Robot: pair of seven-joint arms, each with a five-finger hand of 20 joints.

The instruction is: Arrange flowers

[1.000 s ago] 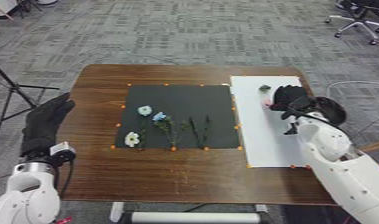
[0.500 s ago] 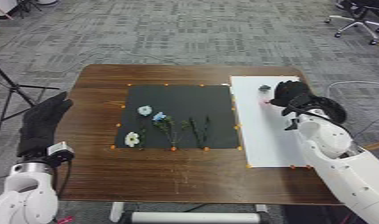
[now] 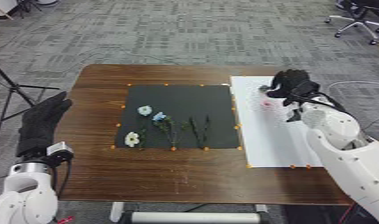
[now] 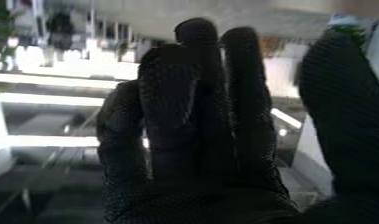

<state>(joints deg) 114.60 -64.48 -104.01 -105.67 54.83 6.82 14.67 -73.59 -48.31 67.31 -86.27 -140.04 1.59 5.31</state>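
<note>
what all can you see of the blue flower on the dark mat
The blue flower lies flat on the dark mat, with nothing holding it. It has a small pale-blue bloom at the far end and a thin stem with green leafy sprigs running back towards the mat's near edge. A white bloom lies just beyond it, to the left. Whether it is real or artificial, I can't tell.
</note>
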